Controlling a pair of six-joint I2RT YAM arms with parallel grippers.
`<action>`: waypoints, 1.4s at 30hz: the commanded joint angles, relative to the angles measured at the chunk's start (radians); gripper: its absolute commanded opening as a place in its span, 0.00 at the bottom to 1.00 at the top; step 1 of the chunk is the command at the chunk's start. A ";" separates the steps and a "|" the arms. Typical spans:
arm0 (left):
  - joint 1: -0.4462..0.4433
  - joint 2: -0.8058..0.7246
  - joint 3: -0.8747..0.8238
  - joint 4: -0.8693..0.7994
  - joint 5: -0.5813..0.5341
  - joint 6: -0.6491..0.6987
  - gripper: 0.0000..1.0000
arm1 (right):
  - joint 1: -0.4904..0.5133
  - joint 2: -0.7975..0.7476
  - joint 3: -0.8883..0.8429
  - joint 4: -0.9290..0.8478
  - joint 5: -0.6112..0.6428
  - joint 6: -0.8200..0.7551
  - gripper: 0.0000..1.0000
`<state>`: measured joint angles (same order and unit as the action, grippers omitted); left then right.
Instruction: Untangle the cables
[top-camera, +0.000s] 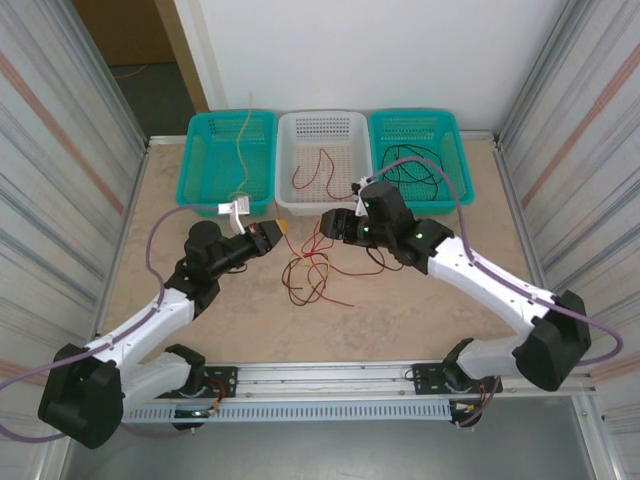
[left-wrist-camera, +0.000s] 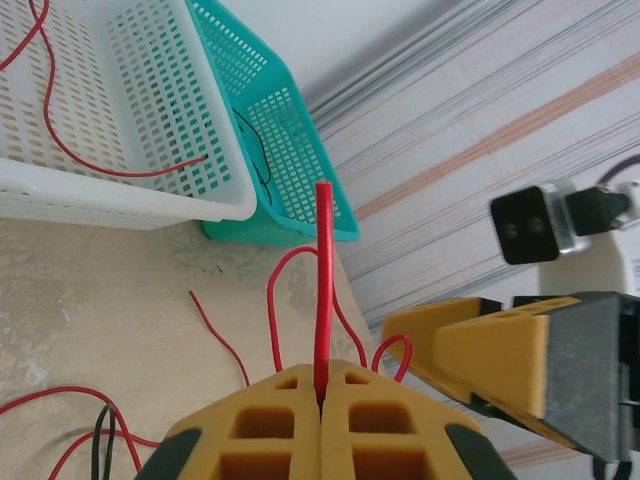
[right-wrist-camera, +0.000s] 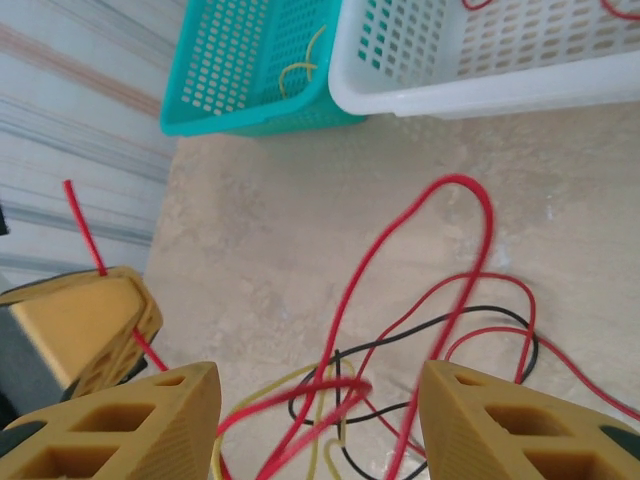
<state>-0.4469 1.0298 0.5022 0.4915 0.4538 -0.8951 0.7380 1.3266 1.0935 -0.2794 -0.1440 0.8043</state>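
A tangle of red, yellow and black cables (top-camera: 312, 272) lies on the table in front of the white basket. My left gripper (top-camera: 283, 232) is shut on the end of a red cable (left-wrist-camera: 323, 280), which sticks straight up out of the closed jaws (left-wrist-camera: 322, 385). My right gripper (top-camera: 325, 222) faces it from the right, a short way off, and stands open (right-wrist-camera: 318, 385) above the tangle (right-wrist-camera: 380, 390). Blurred red strands hang between its fingers, which are closing on them. A black and a yellow strand lie on the table below.
Three baskets line the far edge: a teal one (top-camera: 200, 160) holding a yellow cable (top-camera: 243, 140), a white one (top-camera: 290, 150) holding a red cable (top-camera: 322, 170), and a teal one (top-camera: 455, 150) holding a black cable (top-camera: 415, 165). Corrugated walls close in both sides.
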 joint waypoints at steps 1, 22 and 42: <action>0.002 -0.020 -0.015 0.056 0.026 -0.011 0.00 | -0.003 0.037 0.022 0.060 -0.053 0.017 0.52; 0.002 0.060 -0.053 0.057 -0.021 -0.107 0.00 | -0.005 -0.025 0.039 0.072 -0.054 -0.052 0.00; 0.003 -0.021 0.056 -0.520 -0.134 0.052 0.65 | 0.087 -0.118 0.360 -0.245 0.228 -0.504 0.01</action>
<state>-0.4469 1.0439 0.4919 0.1143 0.3717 -0.9295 0.8143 1.2469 1.4162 -0.5007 0.0448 0.3828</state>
